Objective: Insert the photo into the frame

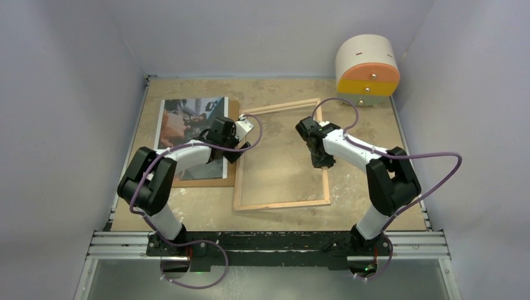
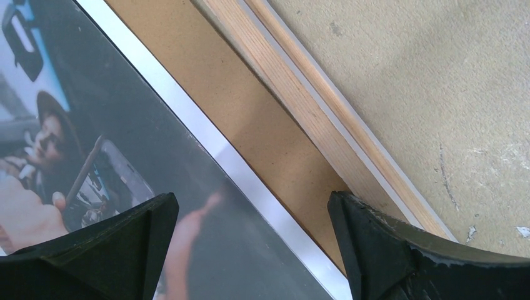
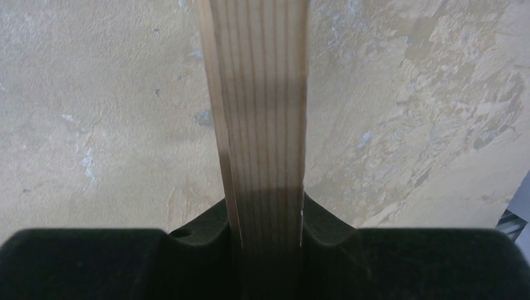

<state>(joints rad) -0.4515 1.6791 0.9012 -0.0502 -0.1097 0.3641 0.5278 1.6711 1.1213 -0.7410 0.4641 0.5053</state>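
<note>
The photo (image 1: pixel 187 122) lies face up at the left on a brown hardboard sheet (image 1: pixel 206 182). The frame (image 1: pixel 281 204) lies wood side up in the middle, its left rail beside the hardboard. My left gripper (image 1: pixel 240 149) is open and empty, low over that spot. In the left wrist view the left gripper (image 2: pixel 250 200) spans the photo's white-bordered edge (image 2: pixel 125 125), a hardboard strip (image 2: pixel 250 106) and the frame rail (image 2: pixel 312 106). My right gripper (image 1: pixel 321 161) is shut on the frame's right rail (image 3: pixel 259 94), which runs between the shut right gripper (image 3: pixel 265 212) in the right wrist view.
A cream round-topped chest with orange, yellow and green drawers (image 1: pixel 367 69) stands at the back right corner. Grey walls close the table (image 1: pixel 375 194) on three sides. A metal rail runs along the near edge (image 1: pixel 269 247).
</note>
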